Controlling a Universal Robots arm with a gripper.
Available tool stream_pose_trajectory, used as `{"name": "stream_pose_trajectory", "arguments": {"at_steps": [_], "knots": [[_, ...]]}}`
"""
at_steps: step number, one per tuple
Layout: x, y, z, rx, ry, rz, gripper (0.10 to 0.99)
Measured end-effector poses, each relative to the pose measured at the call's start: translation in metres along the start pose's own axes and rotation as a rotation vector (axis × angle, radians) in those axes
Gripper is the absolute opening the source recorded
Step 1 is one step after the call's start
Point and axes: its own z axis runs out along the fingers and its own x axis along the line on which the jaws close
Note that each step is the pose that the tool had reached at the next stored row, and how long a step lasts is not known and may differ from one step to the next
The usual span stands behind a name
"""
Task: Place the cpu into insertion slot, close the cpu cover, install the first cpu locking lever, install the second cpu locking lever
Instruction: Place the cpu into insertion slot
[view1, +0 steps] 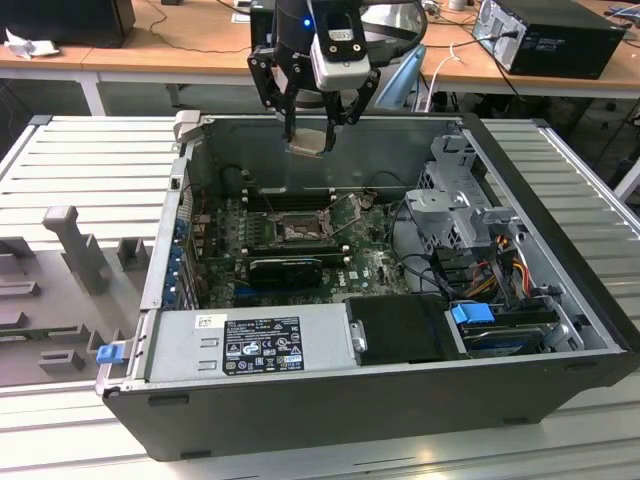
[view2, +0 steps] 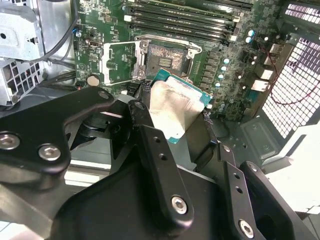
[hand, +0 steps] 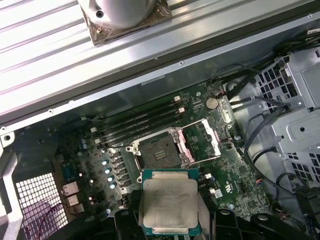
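Even bright room light; case (view1: 400, 410) interior shadowed, dim; soft glare on cpu (hand: 169, 202) top; second wrist view partly overexposed.

Black gripper (view1: 311, 130) with silver screws (view2: 178, 204)

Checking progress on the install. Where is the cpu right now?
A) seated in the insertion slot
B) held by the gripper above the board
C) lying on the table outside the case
B: the gripper holds the cpu in the air, and the insertion slot lies bare.
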Motion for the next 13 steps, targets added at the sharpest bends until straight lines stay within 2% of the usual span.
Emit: {"name": "stream_pose_trajectory", "arguments": {"at_steps": [7,13], "knots": [[0.0000,0.0000,0.0002,-0.001,-0.0021,0.024,0.525],[0.0000,-0.0001,0.0004,0.001,-0.0087,0.086,0.525]]}}
